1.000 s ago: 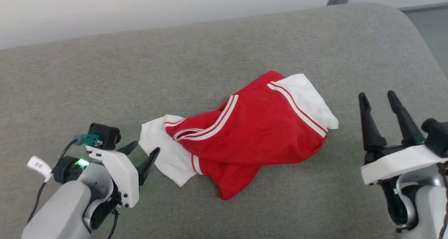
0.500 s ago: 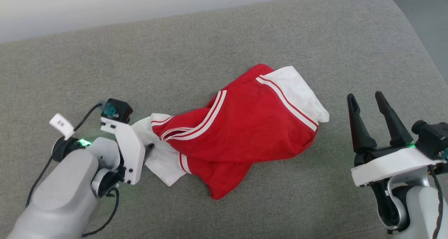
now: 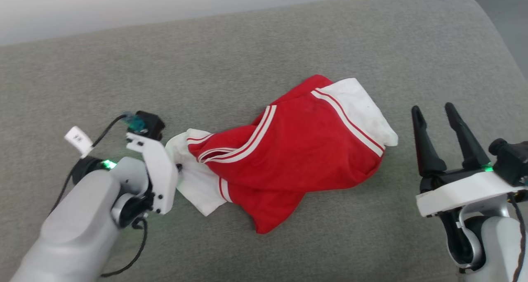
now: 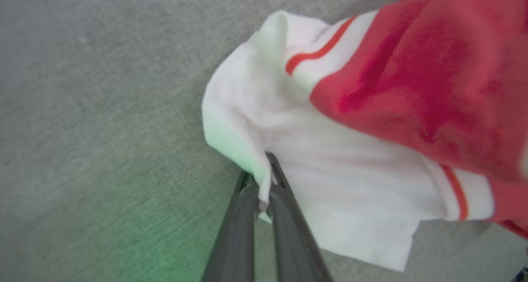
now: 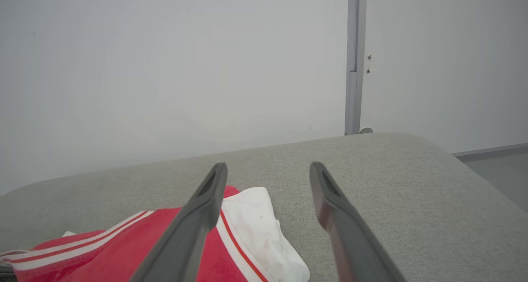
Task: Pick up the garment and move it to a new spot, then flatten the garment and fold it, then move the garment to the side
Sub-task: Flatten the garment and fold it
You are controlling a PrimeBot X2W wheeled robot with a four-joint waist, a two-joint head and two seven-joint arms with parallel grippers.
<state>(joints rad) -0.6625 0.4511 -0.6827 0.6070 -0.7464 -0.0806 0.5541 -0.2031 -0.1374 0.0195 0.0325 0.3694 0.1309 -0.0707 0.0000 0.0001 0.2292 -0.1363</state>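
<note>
We have our left gripper pinched shut on the edge of the white sleeve of the garment, which lies crumpled in a heap near the middle of the grey cushion. We judge this loose edge the easiest place to nip, so the rest can trail when we lift. Our right gripper stands empty with its fingers spread wide near the other sleeve, probably placed to take a second corner.

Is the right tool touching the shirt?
No, the right tool stands open beside the shirt, with gray cushion showing between them.
</note>
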